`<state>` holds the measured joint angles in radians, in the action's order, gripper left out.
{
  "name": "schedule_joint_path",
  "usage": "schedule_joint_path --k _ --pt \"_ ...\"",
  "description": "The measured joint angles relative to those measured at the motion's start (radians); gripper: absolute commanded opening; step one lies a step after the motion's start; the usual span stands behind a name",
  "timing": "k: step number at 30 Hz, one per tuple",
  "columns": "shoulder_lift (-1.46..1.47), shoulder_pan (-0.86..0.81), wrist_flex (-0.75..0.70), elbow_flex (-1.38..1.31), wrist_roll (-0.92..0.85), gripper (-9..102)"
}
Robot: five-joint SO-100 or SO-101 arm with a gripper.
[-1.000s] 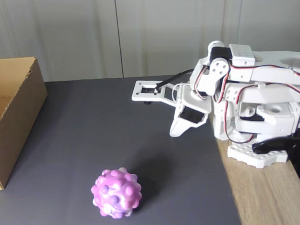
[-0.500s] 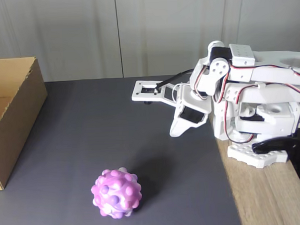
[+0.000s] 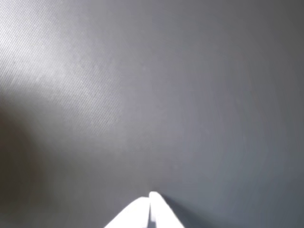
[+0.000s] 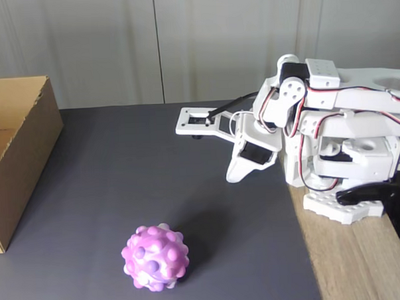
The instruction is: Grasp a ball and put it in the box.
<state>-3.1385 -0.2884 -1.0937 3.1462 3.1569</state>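
In the fixed view the pink and purple bumpy ball (image 4: 155,257) rests on the dark mat near the front edge. The brown cardboard box (image 4: 27,154) stands open-topped at the left edge of that view, well apart from the ball. My white arm is folded up at the right, and its gripper (image 4: 233,177) points nearly level over the mat, up and to the right of the ball and far from it. In the wrist view the gripper (image 3: 150,195) shows two white fingertips pressed together over bare mat, with nothing between them.
A dark grey mat (image 4: 154,172) covers most of the surface. To its right runs a strip of wooden table (image 4: 357,263) where the arm's white base (image 4: 347,183) stands. A pale panelled wall closes off the back.
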Motion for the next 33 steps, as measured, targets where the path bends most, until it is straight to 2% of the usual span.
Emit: schedule_joint_path --k 6,22,33 --pt "0.0 -0.003 -0.014 -0.003 -0.081 0" --pt "0.0 -0.003 0.008 -0.003 -0.035 4" --pt "0.012 0.198 0.098 -0.114 -0.066 0"
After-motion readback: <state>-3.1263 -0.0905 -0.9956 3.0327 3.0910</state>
